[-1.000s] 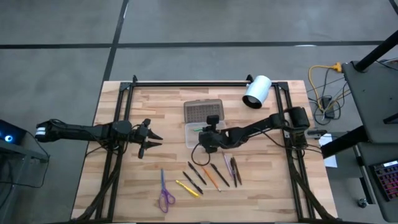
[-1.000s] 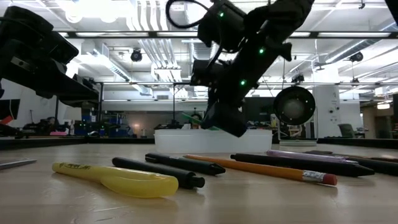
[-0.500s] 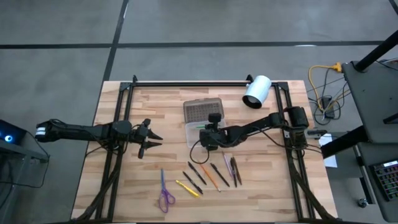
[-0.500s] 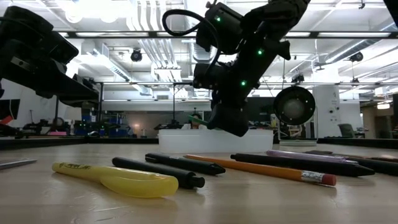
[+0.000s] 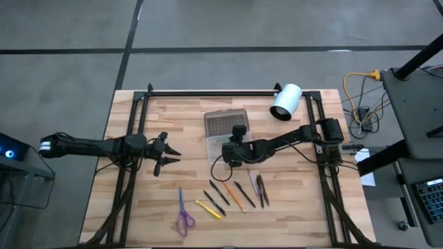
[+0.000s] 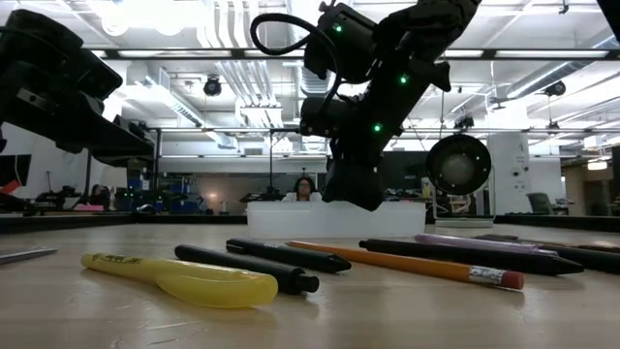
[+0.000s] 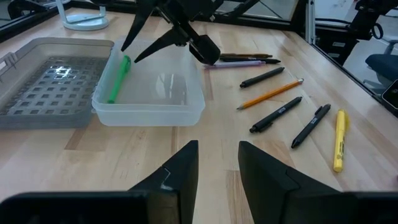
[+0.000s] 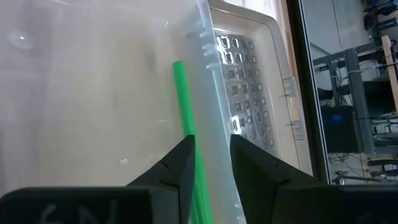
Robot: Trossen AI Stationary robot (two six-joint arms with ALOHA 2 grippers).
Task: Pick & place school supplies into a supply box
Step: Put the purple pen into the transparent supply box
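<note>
One green pen (image 7: 118,79) lies in the supply box (image 7: 151,90) – right pincer (image 7: 148,38) open above it

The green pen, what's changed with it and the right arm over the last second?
The right gripper has let go of the green pen, which now lies in the supply box along the wall next to the lid; its open fingers hang over the box. The left gripper and the supplies on the table stayed put.

Bright even overhead light; ceiling glare in low view; foreground soft.
</note>
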